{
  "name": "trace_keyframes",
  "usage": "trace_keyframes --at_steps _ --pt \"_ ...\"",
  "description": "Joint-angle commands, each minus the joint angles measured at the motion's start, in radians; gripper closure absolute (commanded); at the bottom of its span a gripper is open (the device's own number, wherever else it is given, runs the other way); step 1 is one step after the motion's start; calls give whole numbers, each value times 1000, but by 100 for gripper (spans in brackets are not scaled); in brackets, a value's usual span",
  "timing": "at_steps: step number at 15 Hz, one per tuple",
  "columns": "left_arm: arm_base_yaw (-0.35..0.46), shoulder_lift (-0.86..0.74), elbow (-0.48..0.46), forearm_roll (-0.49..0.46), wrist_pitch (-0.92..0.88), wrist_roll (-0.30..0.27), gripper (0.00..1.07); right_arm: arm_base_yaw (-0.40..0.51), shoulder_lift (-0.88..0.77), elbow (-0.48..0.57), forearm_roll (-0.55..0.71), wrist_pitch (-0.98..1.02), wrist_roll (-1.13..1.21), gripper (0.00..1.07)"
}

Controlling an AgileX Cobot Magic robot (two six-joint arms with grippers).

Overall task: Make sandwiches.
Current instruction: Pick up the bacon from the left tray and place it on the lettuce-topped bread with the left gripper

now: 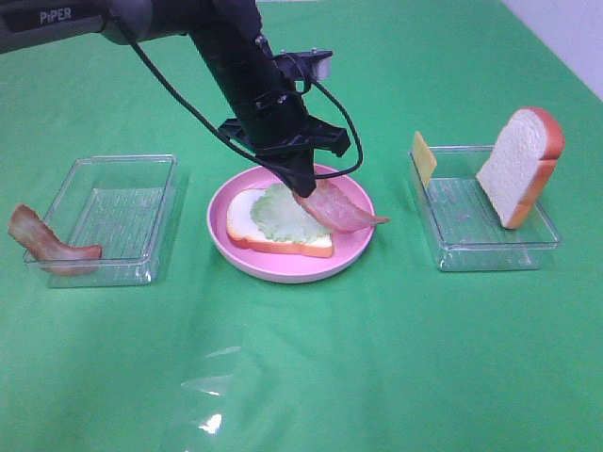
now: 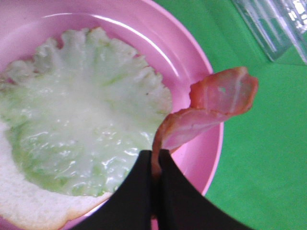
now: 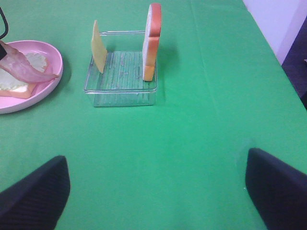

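On table (image 1: 396, 358): 2 bread slices (image 1: 247, 218) (image 1: 516, 168) | 2 bacon strips (image 1: 341, 212) (image 1: 47, 243) | 1 cheese (image 1: 424, 158)

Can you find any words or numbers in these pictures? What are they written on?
"PiPER": white letters on the dark arm at the top left of the high view.
There is nothing else to read. No other thing in any of the three views shows a word, number, label or sign.
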Motion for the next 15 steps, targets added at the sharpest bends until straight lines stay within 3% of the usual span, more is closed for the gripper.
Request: trace_keyframes --at_steps 1,4,8,13,14,15 --pt "1 -3 -6 59 26 -115 107 -7 -21 3 1 -7 0 12" --pt "1 -3 -6 95 37 -163 107 -7 -21 3 1 -7 0 12" --pt "1 -3 -6 259 47 -271 107 -7 -21 3 1 -7 0 12" --pt "1 -3 -6 292 51 -280 107 -7 -21 3 1 -7 0 12" --pt "1 -3 -6 292 53 -285 95 -7 -21 3 1 -7 0 12" --pt "1 -3 -6 294 56 -301 70 -7 -21 3 1 -7 0 12"
